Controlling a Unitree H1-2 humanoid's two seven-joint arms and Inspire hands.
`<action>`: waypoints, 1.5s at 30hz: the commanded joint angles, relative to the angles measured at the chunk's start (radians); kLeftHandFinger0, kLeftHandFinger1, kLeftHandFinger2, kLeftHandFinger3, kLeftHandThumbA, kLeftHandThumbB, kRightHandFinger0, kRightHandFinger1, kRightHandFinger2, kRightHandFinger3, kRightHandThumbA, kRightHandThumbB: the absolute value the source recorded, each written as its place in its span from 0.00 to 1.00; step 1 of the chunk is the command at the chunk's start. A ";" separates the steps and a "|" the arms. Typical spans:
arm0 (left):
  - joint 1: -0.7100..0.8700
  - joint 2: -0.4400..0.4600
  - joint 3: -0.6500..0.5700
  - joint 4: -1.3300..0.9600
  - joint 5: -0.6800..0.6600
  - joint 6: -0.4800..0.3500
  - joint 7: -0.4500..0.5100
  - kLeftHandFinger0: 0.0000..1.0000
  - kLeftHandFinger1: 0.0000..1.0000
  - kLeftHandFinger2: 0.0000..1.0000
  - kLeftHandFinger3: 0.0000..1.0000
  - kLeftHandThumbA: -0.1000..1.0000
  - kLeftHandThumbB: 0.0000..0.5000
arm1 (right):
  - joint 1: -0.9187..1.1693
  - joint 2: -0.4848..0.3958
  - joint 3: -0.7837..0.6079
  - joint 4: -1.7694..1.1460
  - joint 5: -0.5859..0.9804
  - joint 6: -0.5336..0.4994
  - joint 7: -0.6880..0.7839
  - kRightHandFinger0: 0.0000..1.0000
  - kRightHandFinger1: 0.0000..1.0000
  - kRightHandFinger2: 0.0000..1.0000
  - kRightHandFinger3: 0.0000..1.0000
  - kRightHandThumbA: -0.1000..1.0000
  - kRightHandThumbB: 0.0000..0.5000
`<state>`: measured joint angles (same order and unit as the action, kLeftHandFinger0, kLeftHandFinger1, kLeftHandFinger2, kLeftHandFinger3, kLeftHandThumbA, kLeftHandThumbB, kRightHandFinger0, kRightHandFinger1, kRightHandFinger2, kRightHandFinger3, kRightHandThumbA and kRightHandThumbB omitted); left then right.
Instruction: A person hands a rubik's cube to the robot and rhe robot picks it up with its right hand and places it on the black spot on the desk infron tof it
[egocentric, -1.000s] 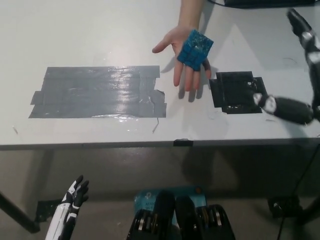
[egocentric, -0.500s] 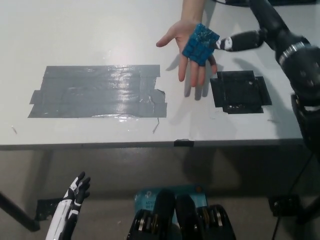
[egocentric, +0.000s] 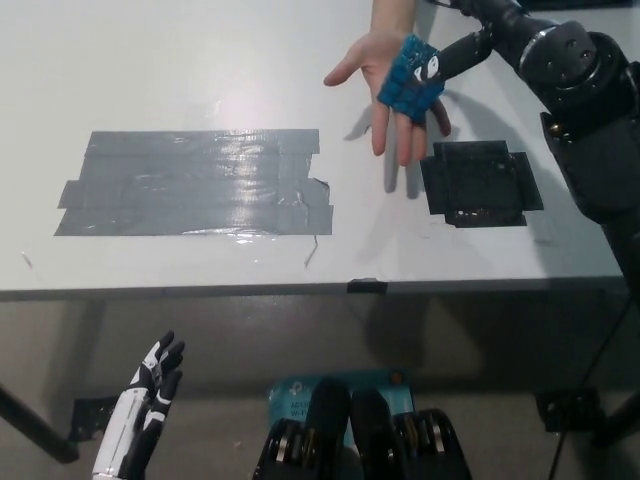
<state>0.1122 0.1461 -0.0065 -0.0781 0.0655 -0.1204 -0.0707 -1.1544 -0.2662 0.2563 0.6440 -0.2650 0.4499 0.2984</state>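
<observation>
A person's hand (egocentric: 385, 75) reaches in from the top, palm up, with a blue rubik's cube (egocentric: 408, 82) lying tilted on it. My black right hand (egocentric: 465, 50) comes in from the upper right, open, and its outstretched fingertip (egocentric: 432, 68) touches the cube's right side. The cube still rests on the person's palm. The black spot (egocentric: 480, 183) lies on the white desk (egocentric: 150, 80) just below and right of the cube. My white left hand (egocentric: 148, 405) hangs open at the lower left, below the desk's front edge.
A large grey tape patch (egocentric: 195, 183) covers the desk's left middle. The desk's front edge (egocentric: 320, 290) runs across the picture. A blue object (egocentric: 300, 395) sits on the floor under the desk.
My right arm has swung over from the black spot's right side to the cube, and its fingertip now touches it. The person's hand with the cube has shifted slightly right and up.
</observation>
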 joint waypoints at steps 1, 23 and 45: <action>-0.012 0.013 -0.007 -0.040 0.009 -0.003 -0.011 1.00 1.00 1.00 1.00 0.92 0.37 | -0.091 0.003 0.017 0.047 -0.021 -0.034 0.005 1.00 1.00 1.00 1.00 1.00 0.97; -0.020 0.014 -0.017 -0.048 0.013 0.014 -0.016 1.00 1.00 1.00 1.00 0.89 0.41 | -0.114 0.012 0.046 0.234 -0.040 -0.146 -0.014 0.90 0.89 0.94 1.00 0.88 0.88; -0.033 0.013 -0.028 -0.064 0.024 0.058 -0.010 1.00 1.00 1.00 1.00 0.45 0.50 | -0.057 0.030 -0.129 0.150 0.010 -0.328 -0.239 0.15 0.52 0.73 0.62 0.48 0.69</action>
<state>0.0863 0.1521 -0.0327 -0.1074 0.0853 -0.0709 -0.0734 -1.1685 -0.2218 0.1619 0.8523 -0.2824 0.2053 0.1084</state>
